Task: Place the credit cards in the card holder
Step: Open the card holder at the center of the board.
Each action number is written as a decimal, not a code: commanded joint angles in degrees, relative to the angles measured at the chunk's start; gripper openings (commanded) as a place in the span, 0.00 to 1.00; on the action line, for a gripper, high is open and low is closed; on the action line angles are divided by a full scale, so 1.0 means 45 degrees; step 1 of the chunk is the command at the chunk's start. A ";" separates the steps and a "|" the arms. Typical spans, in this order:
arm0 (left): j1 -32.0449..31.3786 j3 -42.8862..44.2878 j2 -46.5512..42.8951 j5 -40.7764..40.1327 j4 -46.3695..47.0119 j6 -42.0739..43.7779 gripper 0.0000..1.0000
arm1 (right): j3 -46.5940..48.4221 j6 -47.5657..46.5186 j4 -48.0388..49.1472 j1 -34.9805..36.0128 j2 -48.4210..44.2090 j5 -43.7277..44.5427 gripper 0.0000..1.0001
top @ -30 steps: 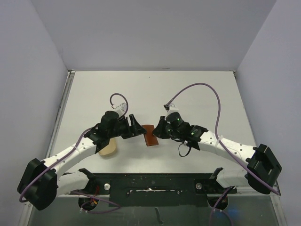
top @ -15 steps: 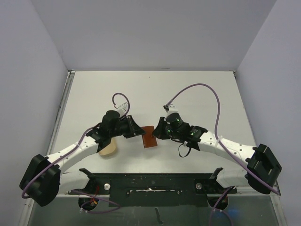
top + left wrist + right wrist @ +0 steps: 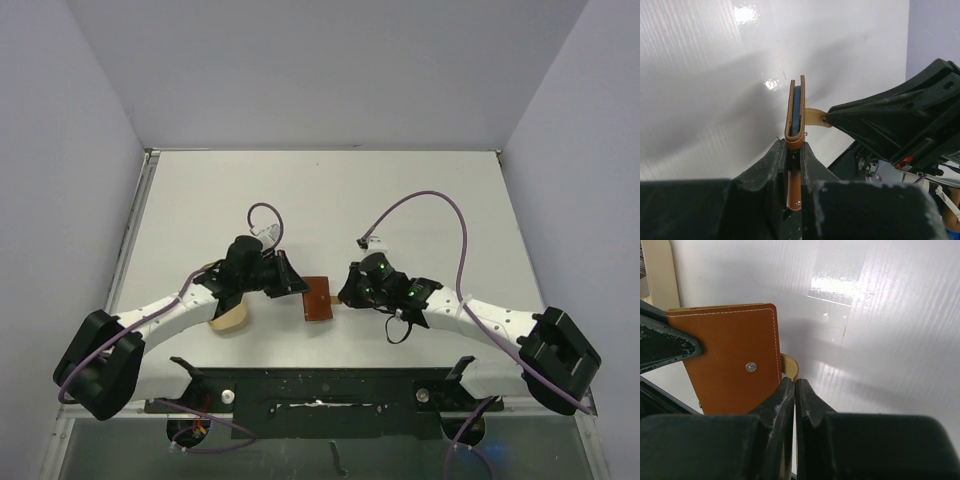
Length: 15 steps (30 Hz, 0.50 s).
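Two grippers share the folded card holder over the near middle of the white counter, between the arms. The left gripper has its jaws clenched on one edge of the brown leather. In the left wrist view the leather stands edge-on, with a blue layer showing between its halves. The right gripper has its jaws pinched shut on the tan strap. A tan dish lies beneath the left arm.

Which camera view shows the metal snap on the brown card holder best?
The right wrist view: the card holder turns its flat brown face to it, and the snap is clear. The left wrist view shows the holder edge-on; the top view shows only a small brown patch.
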 commanded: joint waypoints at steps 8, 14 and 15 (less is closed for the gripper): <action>-0.0025 0.0461 0.1683 -0.0538 0.0928 0.0472 0.31 | -0.0904 -0.0549 0.0966 -0.0337 -0.1215 -0.0224 0.00; -0.0035 0.1271 0.1271 -0.1553 -0.0540 0.1076 0.51 | -0.1207 -0.0453 0.1347 -0.0517 -0.1879 -0.0726 0.00; -0.0045 0.1290 0.1148 -0.1518 -0.0547 0.1095 0.53 | -0.1285 -0.0381 0.1491 -0.0506 -0.1982 -0.0856 0.00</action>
